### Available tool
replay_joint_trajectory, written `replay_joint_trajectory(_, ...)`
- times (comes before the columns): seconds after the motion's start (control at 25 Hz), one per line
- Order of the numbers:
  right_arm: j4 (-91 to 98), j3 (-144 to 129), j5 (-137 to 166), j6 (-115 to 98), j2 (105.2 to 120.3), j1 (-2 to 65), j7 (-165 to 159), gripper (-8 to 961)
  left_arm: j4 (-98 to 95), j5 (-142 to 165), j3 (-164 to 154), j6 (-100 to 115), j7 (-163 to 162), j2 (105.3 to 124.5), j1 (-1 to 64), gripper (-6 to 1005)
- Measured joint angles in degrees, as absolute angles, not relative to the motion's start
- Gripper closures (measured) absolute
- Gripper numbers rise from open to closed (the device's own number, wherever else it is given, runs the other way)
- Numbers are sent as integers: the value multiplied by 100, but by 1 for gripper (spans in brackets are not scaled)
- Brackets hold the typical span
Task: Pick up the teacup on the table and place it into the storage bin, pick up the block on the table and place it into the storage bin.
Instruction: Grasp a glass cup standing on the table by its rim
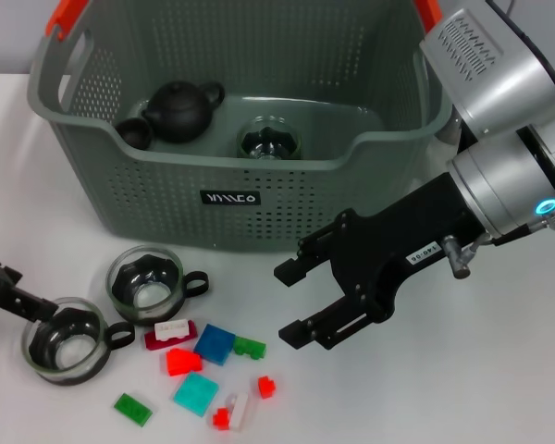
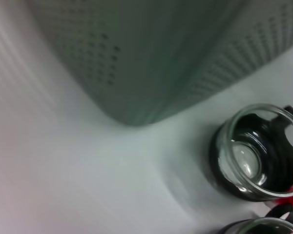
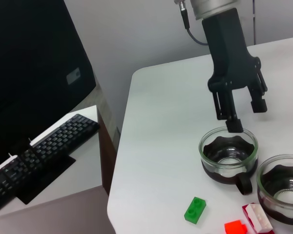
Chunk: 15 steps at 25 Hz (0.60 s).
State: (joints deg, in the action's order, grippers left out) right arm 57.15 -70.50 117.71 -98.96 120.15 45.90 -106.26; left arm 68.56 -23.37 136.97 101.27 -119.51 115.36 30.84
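Note:
Two glass teacups with black inserts stand on the table before the storage bin [image 1: 259, 190]: a left teacup [image 1: 67, 340] [image 3: 228, 153] and a right teacup [image 1: 148, 277] [image 3: 283, 187] [image 2: 256, 156]. Several small blocks lie beside them, among them a red block [image 1: 180, 361], a blue block [image 1: 215, 344] and a green block [image 1: 132, 409] [image 3: 195, 209]. My left gripper [image 1: 23, 301] [image 3: 247, 115] is open at the left teacup, one fingertip [image 3: 234, 126] at its rim. My right gripper [image 1: 289, 302] hangs open and empty to the right of the blocks.
Inside the bin are a black teapot [image 1: 180, 109], a small black cup [image 1: 132, 132] and a glass cup [image 1: 269, 141]. Off the table's front side, a keyboard [image 3: 44, 151] lies on a lower desk under a dark monitor [image 3: 29, 73].

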Motion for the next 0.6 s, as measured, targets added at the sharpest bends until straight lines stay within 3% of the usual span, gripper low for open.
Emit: replay_joint_trajectory(0.6, 5659, -7013, 11768, -9753, 12015, 4551, -10601, 184, 6797, -2328, 13137, 10169, -11843, 11653, 3183, 181)
